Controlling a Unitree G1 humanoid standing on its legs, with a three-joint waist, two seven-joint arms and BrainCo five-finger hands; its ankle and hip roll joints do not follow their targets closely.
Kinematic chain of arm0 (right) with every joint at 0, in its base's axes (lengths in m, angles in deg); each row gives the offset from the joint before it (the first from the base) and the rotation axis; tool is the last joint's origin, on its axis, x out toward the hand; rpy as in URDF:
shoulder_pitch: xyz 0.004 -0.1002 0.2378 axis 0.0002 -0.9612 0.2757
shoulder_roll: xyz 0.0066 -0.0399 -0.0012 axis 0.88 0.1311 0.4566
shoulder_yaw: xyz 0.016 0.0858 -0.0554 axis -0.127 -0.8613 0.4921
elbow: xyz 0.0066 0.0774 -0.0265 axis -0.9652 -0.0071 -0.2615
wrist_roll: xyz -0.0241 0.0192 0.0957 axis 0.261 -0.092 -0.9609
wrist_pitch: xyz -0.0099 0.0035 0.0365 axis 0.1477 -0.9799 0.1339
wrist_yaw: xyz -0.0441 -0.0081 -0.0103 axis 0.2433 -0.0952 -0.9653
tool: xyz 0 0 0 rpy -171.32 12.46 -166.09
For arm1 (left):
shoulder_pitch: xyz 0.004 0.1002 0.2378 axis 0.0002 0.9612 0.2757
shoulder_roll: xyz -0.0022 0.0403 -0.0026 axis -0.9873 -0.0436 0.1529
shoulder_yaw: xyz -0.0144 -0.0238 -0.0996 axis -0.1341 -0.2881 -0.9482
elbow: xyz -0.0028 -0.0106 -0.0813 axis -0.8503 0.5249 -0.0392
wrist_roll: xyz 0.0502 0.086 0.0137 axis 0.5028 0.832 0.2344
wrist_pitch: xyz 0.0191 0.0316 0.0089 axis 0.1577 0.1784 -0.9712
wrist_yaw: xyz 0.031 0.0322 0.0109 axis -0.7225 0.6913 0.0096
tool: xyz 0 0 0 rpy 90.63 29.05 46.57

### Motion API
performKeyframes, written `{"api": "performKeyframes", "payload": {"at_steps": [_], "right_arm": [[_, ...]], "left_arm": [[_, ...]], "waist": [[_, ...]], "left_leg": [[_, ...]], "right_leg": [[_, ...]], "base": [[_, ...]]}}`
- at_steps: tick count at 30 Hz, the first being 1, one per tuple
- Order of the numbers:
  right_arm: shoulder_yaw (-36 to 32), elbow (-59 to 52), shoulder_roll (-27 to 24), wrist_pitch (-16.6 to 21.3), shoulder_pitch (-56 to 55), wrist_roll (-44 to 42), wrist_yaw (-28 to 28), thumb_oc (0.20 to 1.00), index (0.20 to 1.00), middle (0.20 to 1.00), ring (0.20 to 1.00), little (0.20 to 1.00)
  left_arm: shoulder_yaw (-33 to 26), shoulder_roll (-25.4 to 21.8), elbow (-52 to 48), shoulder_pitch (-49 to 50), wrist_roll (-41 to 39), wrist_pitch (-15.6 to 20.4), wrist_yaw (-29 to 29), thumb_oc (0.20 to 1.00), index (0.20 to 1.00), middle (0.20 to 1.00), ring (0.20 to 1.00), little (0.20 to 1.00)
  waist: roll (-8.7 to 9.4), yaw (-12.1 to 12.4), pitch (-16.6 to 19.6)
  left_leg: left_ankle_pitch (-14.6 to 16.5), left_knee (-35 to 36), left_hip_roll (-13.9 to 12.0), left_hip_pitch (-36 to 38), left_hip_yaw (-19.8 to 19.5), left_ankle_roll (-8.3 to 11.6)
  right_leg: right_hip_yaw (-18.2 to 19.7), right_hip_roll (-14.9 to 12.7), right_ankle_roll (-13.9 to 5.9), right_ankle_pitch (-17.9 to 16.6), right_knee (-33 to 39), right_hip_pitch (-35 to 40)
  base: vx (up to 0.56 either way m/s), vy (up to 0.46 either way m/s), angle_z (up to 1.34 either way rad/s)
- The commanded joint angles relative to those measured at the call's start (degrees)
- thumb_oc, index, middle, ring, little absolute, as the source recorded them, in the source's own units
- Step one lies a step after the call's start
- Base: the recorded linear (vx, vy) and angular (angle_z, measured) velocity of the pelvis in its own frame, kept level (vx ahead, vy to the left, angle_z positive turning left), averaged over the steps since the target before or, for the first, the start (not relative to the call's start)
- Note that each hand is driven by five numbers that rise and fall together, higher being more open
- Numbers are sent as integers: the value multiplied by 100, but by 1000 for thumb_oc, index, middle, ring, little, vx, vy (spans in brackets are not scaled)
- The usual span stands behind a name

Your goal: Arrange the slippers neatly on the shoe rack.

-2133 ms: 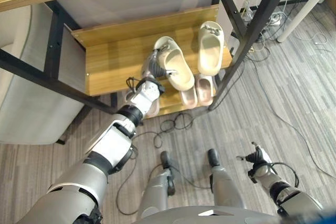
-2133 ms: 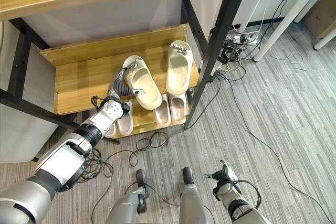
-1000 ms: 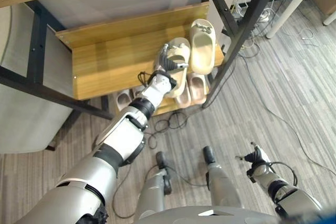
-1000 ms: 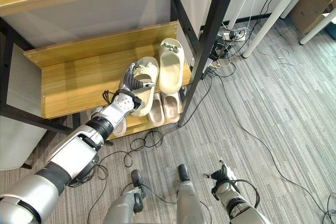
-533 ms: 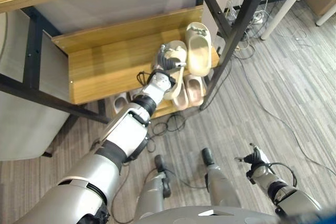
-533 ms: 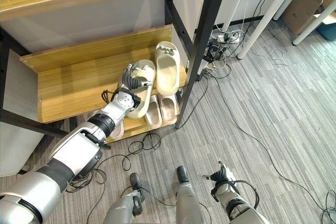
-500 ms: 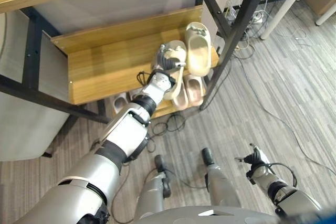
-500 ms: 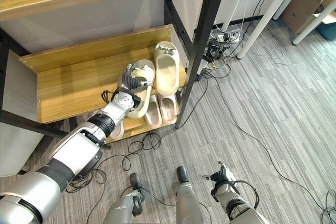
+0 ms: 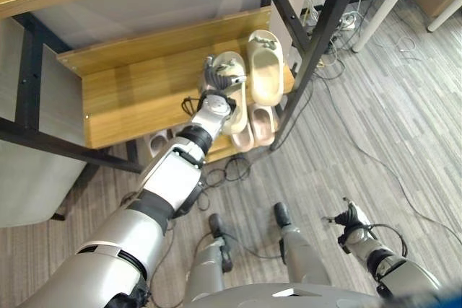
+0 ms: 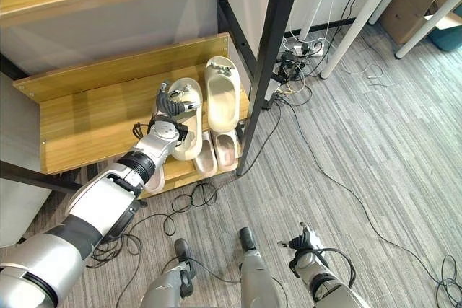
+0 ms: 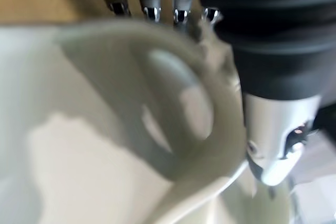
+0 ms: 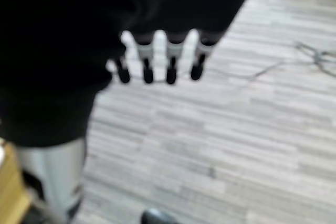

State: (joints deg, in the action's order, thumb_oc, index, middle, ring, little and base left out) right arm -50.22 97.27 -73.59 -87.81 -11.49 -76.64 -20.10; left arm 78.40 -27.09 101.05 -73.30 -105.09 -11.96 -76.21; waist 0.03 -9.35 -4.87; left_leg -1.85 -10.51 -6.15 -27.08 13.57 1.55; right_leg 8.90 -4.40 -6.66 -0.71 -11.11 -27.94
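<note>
The shoe rack point(image 10: 86, 117) is a black metal frame with wooden shelves; its middle shelf is wide and mostly bare toward the robot's left, and a lower shelf shows beneath its front edge. Two cream slippers sit toward the right end of the middle shelf, side by side and nearly touching, toes toward the back wall. The right slipper point(image 10: 221, 95) lies straight and free, just beside the black post point(image 10: 267, 55). The left slipper point(image 10: 185, 117) runs almost parallel to it, with its heel over the shelf's front edge. The left hand point(image 10: 169, 110) is on this slipper's left side near the strap, and the left wrist view shows the fingers point(image 11: 152, 1) spread open beside the slipper's rim with the thumb on the other side, so the hand only touches it. On the lower shelf a pinkish pair of slippers point(image 10: 216, 151) peeks out below the cream ones, with another pale slipper point(image 10: 153, 177) further left, partly hidden by the arm. The right hand point(image 10: 303, 244) hangs low over the grey plank floor point(image 10: 375, 149), fingers point(image 12: 157, 69) hanging loose and holding nothing. By my reading the task is nearly done: the cream pair is lined up, and what remains is to push the left slipper fully onto the shelf and move the hand away.
</note>
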Motion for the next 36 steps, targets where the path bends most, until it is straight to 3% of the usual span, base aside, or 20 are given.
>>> {"api": "performKeyframes", "payload": {"at_steps": [1, 9, 13, 16, 24, 25, 28, 30, 31, 34, 35, 36], "right_arm": [[131, -84, -295, 163, -33, -73, -187, 1000, 1000, 1000, 1000, 1000], [81, -200, -339, 306, -249, -16, -112, 1000, 1000, 1000, 1000, 1000], [-27, -232, -357, 301, -304, -94, -53, 1000, 1000, 1000, 1000, 1000], [-116, -207, -353, 215, -367, -151, 66, 1000, 1000, 1000, 1000, 1000], [-280, -238, -319, 151, -279, -216, 133, 1000, 1000, 1000, 1000, 1000], [-351, -227, -331, 122, -350, -209, 178, 1000, 1000, 1000, 1000, 1000], [-415, -233, -349, 109, -403, -232, 199, 1000, 1000, 1000, 1000, 1000], [-541, -274, -392, 102, -627, -257, 210, 1000, 1000, 1000, 1000, 1000], [-539, -275, -391, 102, -631, -256, 210, 1000, 1000, 1000, 1000, 1000], [-662, -227, -376, 41, -643, -224, 264, 1000, 1000, 1000, 1000, 1000], [-745, -167, -357, 6, -529, -239, 258, 1000, 1000, 1000, 1000, 1000], [-742, -163, -335, 8, -509, -265, 241, 1000, 1000, 1000, 1000, 1000]], "left_arm": [[-379, -402, -207, -864, -43, 541, -525, 1000, 1000, 1000, 1000, 1000], [-479, -802, -767, -853, -55, 790, -636, 1000, 1000, 1000, 1000, 1000], [-449, -1009, -868, -727, 64, 742, -554, 1000, 1000, 1000, 1000, 1000], [-297, -1129, -716, -465, 221, 573, -177, 1000, 1000, 1000, 1000, 1000], [-398, -1266, -1368, 651, 54, 736, 481, 1000, 1000, 1000, 1000, 1000], [-425, -1379, -1669, 1033, -169, 818, 770, 1000, 1000, 1000, 1000, 1000], [-407, -1447, -1899, 1307, -306, 868, 928, 1000, 1000, 1000, 1000, 1000], [-369, -1557, -2579, 1728, -631, 1017, 1247, 1000, 1000, 1000, 1000, 1000], [-371, -1559, -2586, 1737, -630, 1015, 1247, 1000, 1000, 1000, 1000, 1000], [-437, -1764, -3497, 2394, -722, 1062, 1562, 1000, 1000, 1000, 1000, 1000], [-451, -1937, -3866, 2683, -738, 1091, 1680, 1000, 1000, 1000, 1000, 1000], [-468, -1980, -3977, 2785, -749, 1107, 1691, 1000, 1000, 1000, 1000, 1000]], "waist": [[-346, -62, -257], [-374, -6, -214], [-390, 37, -240], [-361, 93, -323], [-301, 291, -537], [-289, 373, -491], [-262, 419, -531], [-300, 460, -650], [-306, 452, -646], [-388, 638, -696], [-481, 821, -824], [-493, 864, -900]], "left_leg": [[187, -178, 23, -110, -644, 162], [245, -256, -30, -52, -674, 167], [269, -297, -40, 23, -706, 177], [333, -481, -57, 218, -753, 196], [419, -879, -304, 803, -898, 255], [362, -966, -427, 910, -948, 301], [217, -1251, -507, 846, -1079, 345], [-533, -2113, -663, 410, -1207, 388], [-530, -2126, -666, 398, -1220, 391], [-210, -1901, -238, 135, -1293, 232], [-429, -1591, 21, -257, -1411, 257], [-650, -1491, 31, -424, -1386, 327]], "right_leg": [[-545, 47, 14, 395, -550, -166], [-571, 85, 43, 526, -705, -88], [-586, 91, 32, 595, -825, -9], [-600, 77, 70, 790, -975, 310], [-684, 294, 285, 1158, -1217, 1069], [-761, 397, 376, 1267, -1203, 1332], [-830, 469, 489, 1362, -1163, 1601], [-1005, 589, 721, 1443, -1162, 1823], [-1014, 595, 724, 1442, -1160, 1822], [-1041, 618, 702, 1471, -1249, 1787], [-992, 739, 639, 1477, -1222, 1930], [-999, 793, 637, 1527, -1254, 1991]], "base": [[0, 0, 0], [0, 0, 0], [6, -8, -1], [20, -57, 9], [41, -120, 12], [82, -184, 12], [63, -192, 16], [-17, -204, 28], [-16, -124, 28], [44, 28, 16], [166, 53, 7], [136, 40, 13]]}}
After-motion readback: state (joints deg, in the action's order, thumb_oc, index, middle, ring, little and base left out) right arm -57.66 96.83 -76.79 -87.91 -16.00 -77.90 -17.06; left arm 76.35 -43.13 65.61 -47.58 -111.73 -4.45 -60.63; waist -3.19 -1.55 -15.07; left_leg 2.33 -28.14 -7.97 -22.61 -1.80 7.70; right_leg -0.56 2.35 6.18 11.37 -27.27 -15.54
